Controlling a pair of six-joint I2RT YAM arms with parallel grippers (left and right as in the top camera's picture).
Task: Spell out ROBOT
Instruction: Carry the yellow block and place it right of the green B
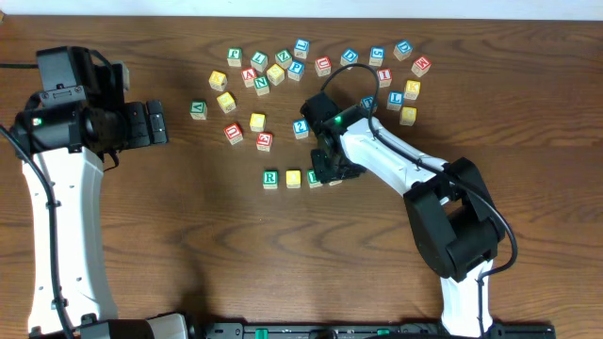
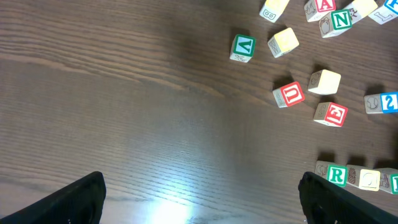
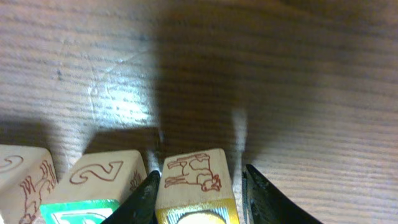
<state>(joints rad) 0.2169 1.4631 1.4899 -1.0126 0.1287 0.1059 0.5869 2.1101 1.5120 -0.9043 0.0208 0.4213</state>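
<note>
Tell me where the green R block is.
Overhead, the wooden green-R block sits mid-table at the row's left end, next to a yellow-edged wooden block.

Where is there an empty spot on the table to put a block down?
Biggest bare patch: the tabletop between the left tool, the green V block and the R block. The strip below the R row is bare too. Crowded: the scattered blocks on the far side, and the row's end, where the right tool straddles a yellow block.

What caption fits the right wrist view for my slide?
End effector grips a yellow-topped block on the table beside a green-topped block.
</note>
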